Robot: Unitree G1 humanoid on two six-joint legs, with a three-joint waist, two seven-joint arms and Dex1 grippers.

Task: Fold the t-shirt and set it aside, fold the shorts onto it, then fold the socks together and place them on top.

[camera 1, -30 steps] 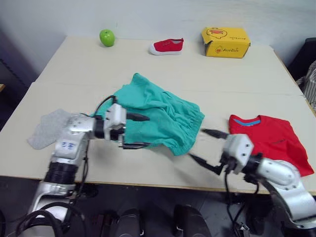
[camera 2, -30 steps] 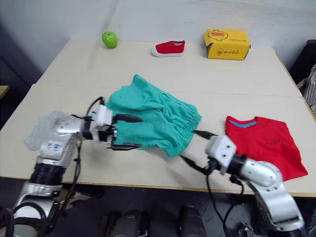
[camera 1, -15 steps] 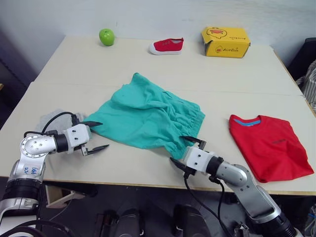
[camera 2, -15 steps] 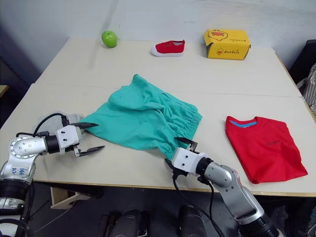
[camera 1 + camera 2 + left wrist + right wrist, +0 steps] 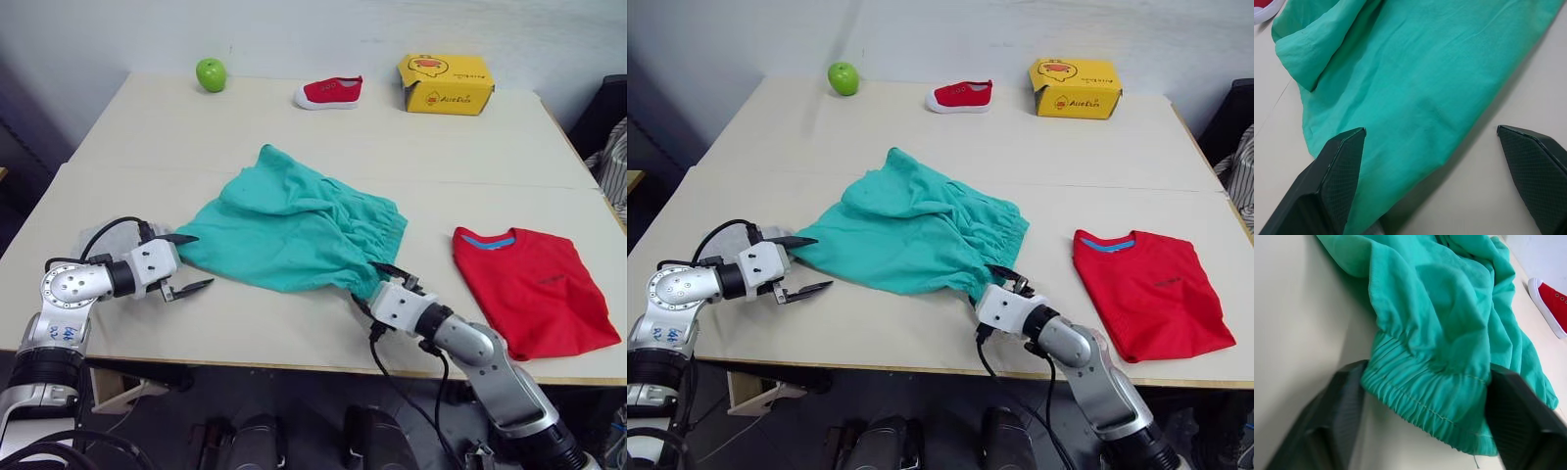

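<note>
Right claw (image 5: 384, 284) straddling shorts (image 5: 294, 230) waistband

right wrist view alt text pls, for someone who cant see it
The right gripper reaches with its two black fingers on either side of the gathered elastic waistband of the teal-green shorts, which lie rumpled on the pale table. A small red shoe sits beyond.

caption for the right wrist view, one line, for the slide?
Right gripper straddles the gathered waistband of the green shorts on the table, a finger on each side, not closed.
</note>
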